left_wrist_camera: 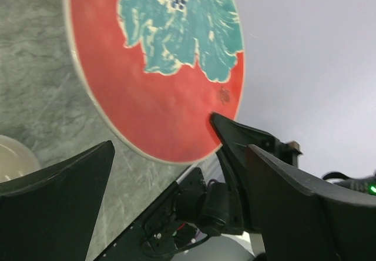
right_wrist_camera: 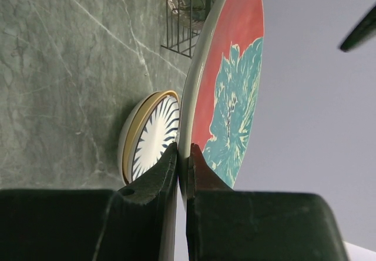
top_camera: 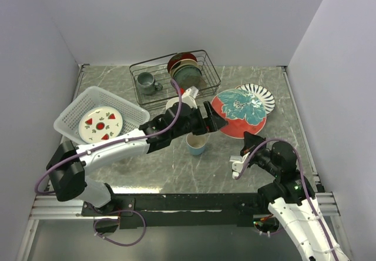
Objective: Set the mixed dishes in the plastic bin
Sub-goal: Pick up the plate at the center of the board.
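Right wrist, right gripper (right_wrist_camera: 183,155) pinching red teal-floral plate (right_wrist_camera: 232,96) (tilted), left gripper (left_wrist_camera: 163,133) wide.

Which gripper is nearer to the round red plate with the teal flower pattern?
Right. The right gripper is shut on the near rim of the red plate, touching it. The left gripper is open beside its left edge in the top view, not gripping it.

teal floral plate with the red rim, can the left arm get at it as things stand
Probably yes. The left gripper stands open at the facing edge of the round red-rimmed teal-floral plate, with nothing between them. The right gripper is shut on the near rim only, leaving that side free.
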{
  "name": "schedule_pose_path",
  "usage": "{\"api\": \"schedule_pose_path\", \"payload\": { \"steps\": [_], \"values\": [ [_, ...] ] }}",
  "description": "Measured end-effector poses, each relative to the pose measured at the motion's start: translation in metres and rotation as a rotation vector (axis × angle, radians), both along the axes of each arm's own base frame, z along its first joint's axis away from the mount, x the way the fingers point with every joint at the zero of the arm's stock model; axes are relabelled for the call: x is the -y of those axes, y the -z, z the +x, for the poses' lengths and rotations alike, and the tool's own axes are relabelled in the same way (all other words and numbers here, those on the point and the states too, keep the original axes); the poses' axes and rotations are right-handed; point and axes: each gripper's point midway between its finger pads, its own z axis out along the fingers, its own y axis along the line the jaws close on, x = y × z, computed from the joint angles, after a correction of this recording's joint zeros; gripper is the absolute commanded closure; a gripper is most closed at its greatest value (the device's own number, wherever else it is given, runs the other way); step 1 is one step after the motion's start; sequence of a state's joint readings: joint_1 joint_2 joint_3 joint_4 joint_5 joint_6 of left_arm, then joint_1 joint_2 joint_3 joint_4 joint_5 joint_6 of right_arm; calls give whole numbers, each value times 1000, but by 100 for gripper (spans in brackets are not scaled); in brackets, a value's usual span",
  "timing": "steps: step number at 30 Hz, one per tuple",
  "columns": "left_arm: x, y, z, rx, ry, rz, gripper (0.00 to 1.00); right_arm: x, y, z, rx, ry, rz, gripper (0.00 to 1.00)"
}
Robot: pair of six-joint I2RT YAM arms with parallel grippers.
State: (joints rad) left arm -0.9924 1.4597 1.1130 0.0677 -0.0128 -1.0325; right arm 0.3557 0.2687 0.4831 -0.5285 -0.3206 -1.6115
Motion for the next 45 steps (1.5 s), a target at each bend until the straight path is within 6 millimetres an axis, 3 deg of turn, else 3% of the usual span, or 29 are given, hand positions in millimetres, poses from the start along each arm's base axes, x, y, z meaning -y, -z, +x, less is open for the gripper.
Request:
{"api": "schedule_pose_path", "payload": {
  "steps": [5, 9, 14, 24, 27, 33, 34, 39, 45],
  "values": [
    [1, 14, 7, -13, -33, 40, 2, -1, -1, -1, -4, -5, 16, 100],
    [2, 27, 10, -29, -42, 72, 13, -2, -1, -2, -12, -6, 29, 100],
    [11, 21, 16, -21, -42, 57, 30, -4, 1, -5, -23, -17, 42, 100],
    [13, 22, 20, -23, -60, 55, 49, -5, 4, -6, -75, 4, 102, 100],
    [13, 25, 22, -30, -68, 59, 59, -5, 5, -7, -87, 10, 114, 100],
    [12, 21, 27, -54, -106, 27, 92, -4, 2, -9, -90, 15, 139, 100],
    [14, 17, 29, -65, -117, 3, 99, -5, 1, -10, -89, 10, 143, 95],
    [14, 2, 33, -117, -146, -119, 99, -10, -10, -15, -53, -24, 172, 70],
    [-12, 8, 21, -128, -139, -166, 99, -26, -16, -27, -114, -101, 260, 40]
  ]
}}
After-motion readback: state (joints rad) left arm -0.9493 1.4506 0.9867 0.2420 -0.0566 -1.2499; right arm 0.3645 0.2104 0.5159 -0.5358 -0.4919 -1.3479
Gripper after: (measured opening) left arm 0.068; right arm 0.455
